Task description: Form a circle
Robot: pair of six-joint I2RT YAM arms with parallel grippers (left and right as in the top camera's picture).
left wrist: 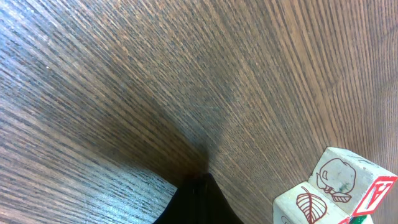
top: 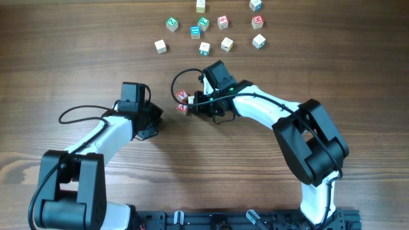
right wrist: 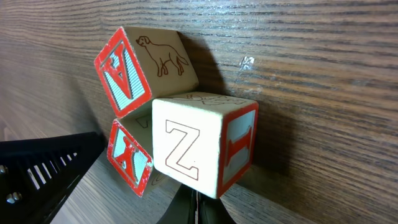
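On the wooden table [top: 77, 51], the three cubes [top: 183, 101] huddle mid-table, below scattered blocks [top: 204, 47]. The bent right arm's gripper [top: 193, 102], fingers together, sits just beside them; the left gripper [top: 153, 120], also closed, points toward them

The circle [top: 183, 101] (three cubes, seemingly touching) sits between left gripper [top: 156, 120] and right gripper [top: 193, 105], loose cubes [top: 204, 47] well behind it.

table [left wrist: 124, 93]: brown wood grain, matt. clustered cubes [right wrist: 186, 146]: pale smooth wood, red-printed faces. arm shell [top: 265, 110]: probably glossy white plastic.
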